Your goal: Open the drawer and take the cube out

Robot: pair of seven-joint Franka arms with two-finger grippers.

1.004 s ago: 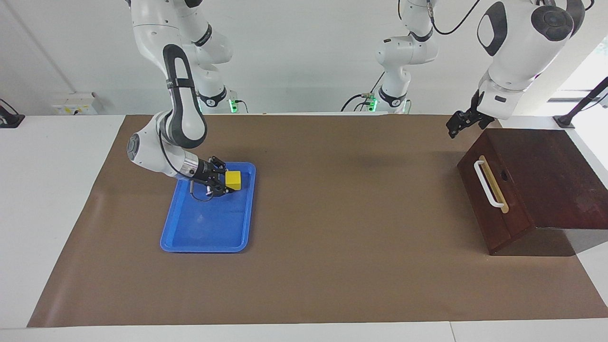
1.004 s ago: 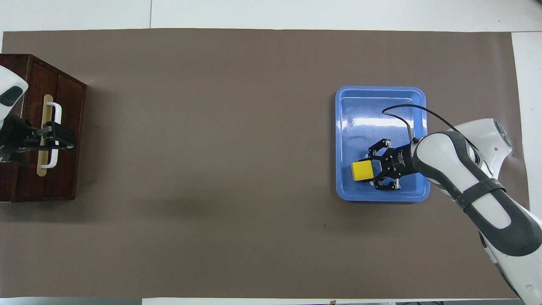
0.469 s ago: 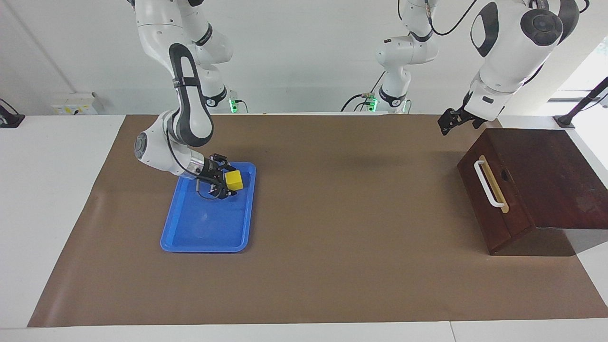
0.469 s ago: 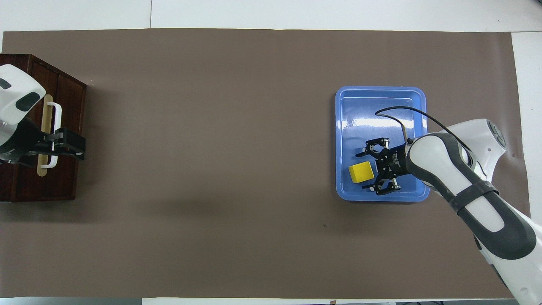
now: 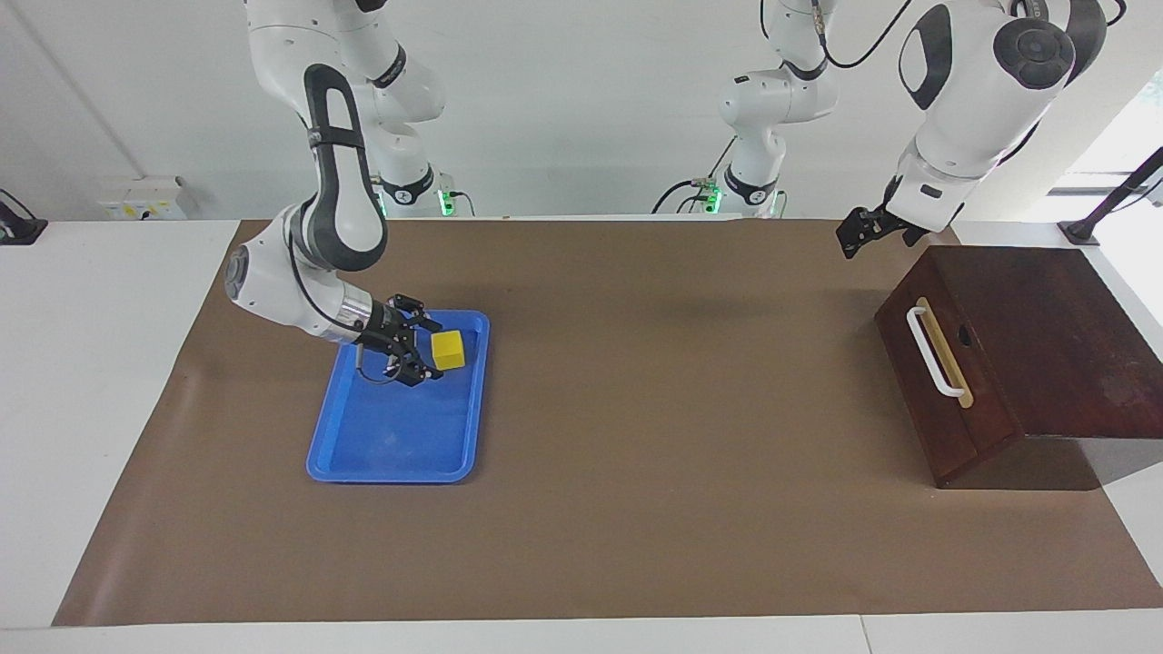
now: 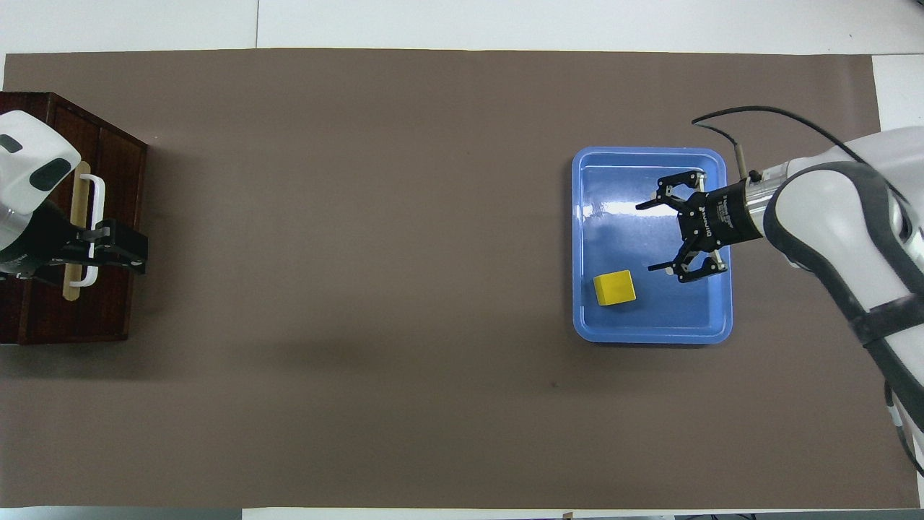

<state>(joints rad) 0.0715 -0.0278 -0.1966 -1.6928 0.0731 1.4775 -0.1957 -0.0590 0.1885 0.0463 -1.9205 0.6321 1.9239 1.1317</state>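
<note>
The yellow cube [image 5: 448,349] [image 6: 614,287] lies by itself in the blue tray [image 5: 391,454] [image 6: 650,328], in the part nearer the robots. My right gripper [image 5: 425,352] [image 6: 644,237] hovers open over the tray beside the cube, not touching it. The drawer [image 5: 945,400] [image 6: 115,180] of the dark wooden box is closed, and its white bar handle [image 5: 932,351] [image 6: 94,193] is free. My left gripper [image 5: 859,234] [image 6: 137,250] hangs in the air by the box's corner nearest the robots, holding nothing.
The wooden box [image 5: 1045,336] stands at the left arm's end of the brown mat [image 5: 681,409], its front turned toward the tray. The tray sits toward the right arm's end. Bare mat lies between them.
My right gripper has opened, let the cube go onto the tray and drawn back from it. My left gripper has hardly moved and still hangs by the box.
</note>
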